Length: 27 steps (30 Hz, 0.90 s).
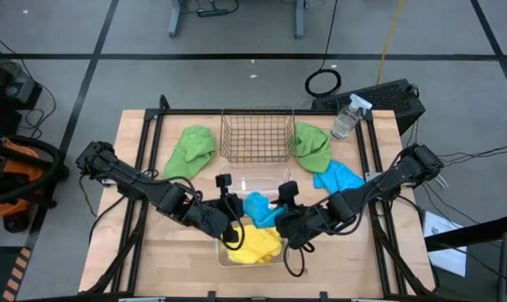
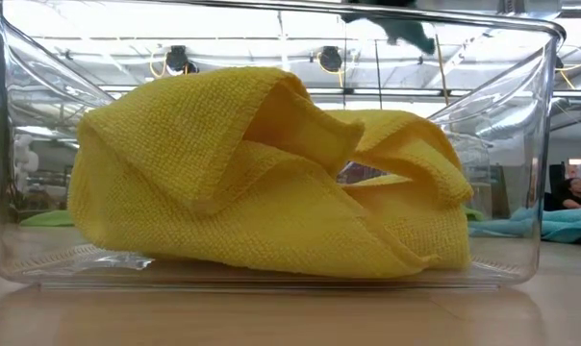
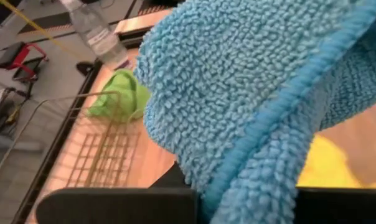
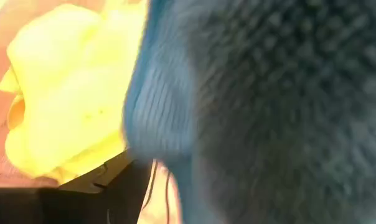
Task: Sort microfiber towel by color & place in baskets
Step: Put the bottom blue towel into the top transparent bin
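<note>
Two grippers met mid-surface over one blue towel [image 1: 260, 207], apparently handing it over: the left gripper's [image 1: 234, 225] fingers clenched on it while the right gripper [image 1: 284, 220] was still open, above the near clear basket [image 2: 545, 144] holding yellow towels [image 2: 262, 183].

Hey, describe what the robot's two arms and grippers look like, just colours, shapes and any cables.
Both arms are dark, nearly black, built of jointed tubular segments. The left arm and right arm each taper to a blocky black gripper: left gripper, right gripper. Thin black cables loop near each wrist. No markings can be made out.
</note>
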Available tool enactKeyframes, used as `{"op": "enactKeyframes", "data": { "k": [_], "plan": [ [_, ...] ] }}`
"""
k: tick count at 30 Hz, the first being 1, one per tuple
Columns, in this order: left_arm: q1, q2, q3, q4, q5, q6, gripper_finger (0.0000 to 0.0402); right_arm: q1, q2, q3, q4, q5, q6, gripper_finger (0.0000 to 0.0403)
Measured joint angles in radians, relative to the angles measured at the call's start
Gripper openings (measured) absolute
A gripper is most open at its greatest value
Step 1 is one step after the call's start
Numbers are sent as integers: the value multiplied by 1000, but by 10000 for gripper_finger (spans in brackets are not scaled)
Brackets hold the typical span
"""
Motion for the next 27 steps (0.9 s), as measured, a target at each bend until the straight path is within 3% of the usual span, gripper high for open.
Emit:
{"op": "enactKeyframes", "data": {
  "k": [11, 17, 27],
  "plan": [
    [184, 5, 0, -248, 6, -158, 22, 7, -1, 0, -398, 0, 312, 249],
    [264, 8, -35, -219, 114, -157, 22, 52, -35, 0, -529, 19, 438, 219],
    [328, 13, -161, -62, 237, -150, 23, 167, -145, 0, -563, 227, 495, 174]
  ]
}}
